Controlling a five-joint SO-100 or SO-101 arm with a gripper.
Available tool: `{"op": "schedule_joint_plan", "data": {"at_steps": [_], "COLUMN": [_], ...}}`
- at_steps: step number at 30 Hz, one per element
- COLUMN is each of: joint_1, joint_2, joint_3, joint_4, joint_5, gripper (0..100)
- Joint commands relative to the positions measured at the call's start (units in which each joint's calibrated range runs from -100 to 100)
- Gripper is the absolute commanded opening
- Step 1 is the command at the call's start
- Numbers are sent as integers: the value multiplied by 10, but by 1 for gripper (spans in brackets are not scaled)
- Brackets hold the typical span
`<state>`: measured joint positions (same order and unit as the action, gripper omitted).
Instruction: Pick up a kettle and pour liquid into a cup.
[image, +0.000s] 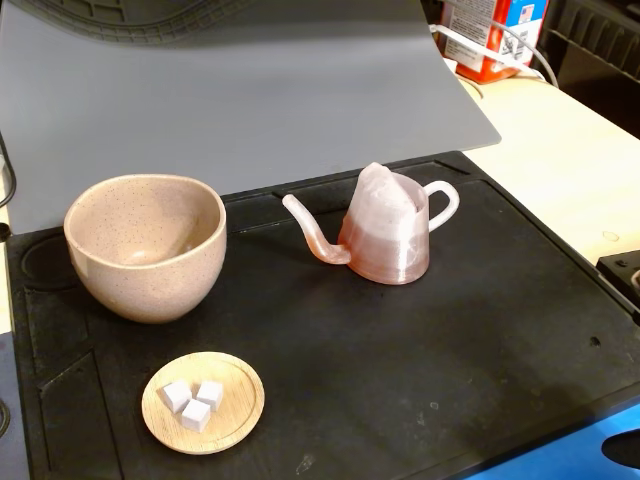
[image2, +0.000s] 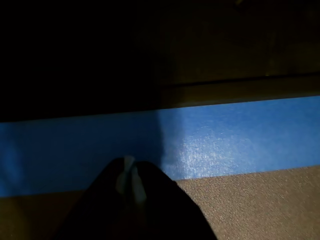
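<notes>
Your translucent pinkish-white ribbed plastic kettle (image: 388, 236) stands upright mid-mat on the black work mat (image: 450, 350) in the fixed view, conical body, reddish tint low, thin curved spout pointing left, small loop handle on the right. Speckled beige-pink ceramic cup (image: 146, 247) sits well apart to its left; can't tell any liquid in it. Round wooden dish (image: 204, 402) with white cubes (image: 194, 404) lies in front of the cup. Wrist view: dark gripper (image2: 129, 181) over blue tape (image2: 240, 135), fingertips look nearly together, holding nothing.

Fixed view: bright, even, sharp; soft shadows only, faint sheen on the cup (image: 147, 243) rim. Wrist view: dim, upper half near black, glare patch on blue strip (image2: 210, 152), lower centre blurred.
</notes>
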<state>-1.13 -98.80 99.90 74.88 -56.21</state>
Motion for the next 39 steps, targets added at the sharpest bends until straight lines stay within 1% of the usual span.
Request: {"op": "schedule_joint_plan", "data": {"at_steps": [1,16,18,19,20,21,23,25,26,27,28,31,35,38,39], "joint_1": [0,-3,-3,-3,-3,-3,-4,-4,-4,-4,-3,2,2,2,3], "joint_2": [-3,-3,-3,-2,2,34,119,154,183,194,230,311,392,466,508], "joint_3": [-1,-1,-1,-1,-1,0,0,0,0,0,-2,-5,-15,-102,-141], "joint_4": [2,-4,-41,-93,-106,-156,-289,-359,-422,-444,-505,-623,-729,-736,-737], "joint_5": [0,0,0,0,0,0,0,0,0,0,0,0,0,1,20], "gripper": [1,1,1,1,1,1,1,1,1,1,1,1,1,1,1]}}
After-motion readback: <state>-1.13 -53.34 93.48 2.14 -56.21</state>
